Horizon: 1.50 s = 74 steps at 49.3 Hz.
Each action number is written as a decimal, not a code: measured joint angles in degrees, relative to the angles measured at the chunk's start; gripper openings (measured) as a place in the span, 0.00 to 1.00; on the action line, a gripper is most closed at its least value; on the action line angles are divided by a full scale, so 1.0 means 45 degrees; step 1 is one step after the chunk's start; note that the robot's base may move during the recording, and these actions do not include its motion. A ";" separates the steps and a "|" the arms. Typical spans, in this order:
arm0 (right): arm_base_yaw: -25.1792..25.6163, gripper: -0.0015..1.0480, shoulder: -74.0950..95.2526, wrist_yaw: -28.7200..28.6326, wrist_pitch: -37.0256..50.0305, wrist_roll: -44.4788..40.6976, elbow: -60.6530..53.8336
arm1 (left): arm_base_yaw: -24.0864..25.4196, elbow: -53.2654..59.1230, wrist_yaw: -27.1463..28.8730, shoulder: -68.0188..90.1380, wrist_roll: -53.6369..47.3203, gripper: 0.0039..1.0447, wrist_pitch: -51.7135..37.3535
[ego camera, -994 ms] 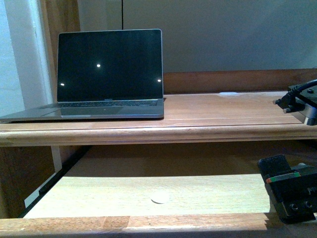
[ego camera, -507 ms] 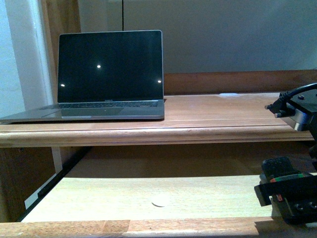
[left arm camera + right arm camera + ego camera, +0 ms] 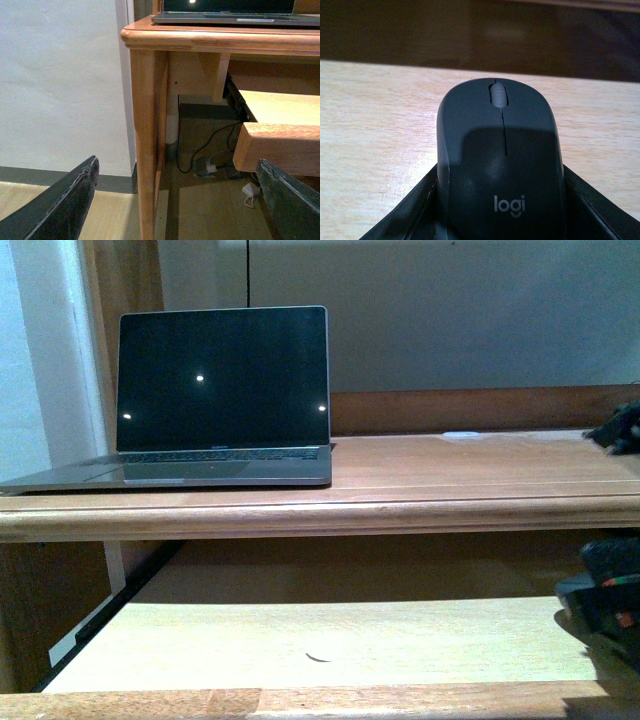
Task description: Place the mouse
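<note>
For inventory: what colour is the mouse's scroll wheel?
Wheel: grey, lighter than the mouse; clearest in right wrist view.

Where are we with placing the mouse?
Done: the mouse is gripped between the right gripper's fingers. In hand: it is over the pull-out shelf below the desk top; I cannot tell whether it touches the wood. Left: set it down and release. The left gripper is open and empty.

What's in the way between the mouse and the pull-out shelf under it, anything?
Nothing visible. The mouse is held in the right gripper over the shelf, and the light wood around and ahead of it shows bare. The laptop stands on the desk top above, off to the left.
</note>
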<state>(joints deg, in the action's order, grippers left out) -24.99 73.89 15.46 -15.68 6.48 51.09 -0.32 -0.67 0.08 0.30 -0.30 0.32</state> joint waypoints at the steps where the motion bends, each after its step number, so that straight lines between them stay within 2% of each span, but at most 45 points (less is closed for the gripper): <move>1: 0.0092 0.54 -0.0199 -0.0102 -0.0107 0.0010 0.0000 | 0.0000 0.0000 0.0000 0.0000 0.0000 0.93 0.0000; 9: 0.0928 0.53 -0.1734 -0.0933 -0.1137 0.0311 0.0209 | 0.0000 0.0000 0.0005 0.0000 0.0000 0.93 0.0000; 16: 0.1044 0.53 -0.2191 -0.1020 -0.1617 0.0729 0.1112 | 0.0000 0.0000 0.0000 0.0000 0.0000 0.93 0.0000; 26: -0.0369 0.53 -0.1486 -0.0131 -0.1530 0.1370 0.2919 | 0.0000 0.0000 0.0005 0.0000 0.0000 0.93 0.0000; 32: -0.1569 0.53 -0.0044 0.0816 -0.1137 0.1685 0.4231 | 0.0000 0.0000 0.0005 0.0000 0.0000 0.93 0.0000; 44: -0.3157 0.53 0.2798 0.2050 -0.0646 0.1957 0.6489 | 0.0000 0.0000 0.0005 0.0000 0.0000 0.93 0.0000; 59: -0.3779 0.53 0.5484 0.2875 -0.0510 0.1953 0.9175 | 0.0000 0.0000 0.0005 0.0000 0.0000 0.93 0.0000; 74: -0.3245 0.53 0.7776 0.3342 -0.1137 0.1710 1.1837 | 0.0000 0.0000 0.0000 0.0000 0.0000 0.93 0.0000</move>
<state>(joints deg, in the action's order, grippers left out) -39.59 108.88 30.50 -20.80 14.17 104.36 -0.32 -0.67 0.08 0.30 -0.30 0.32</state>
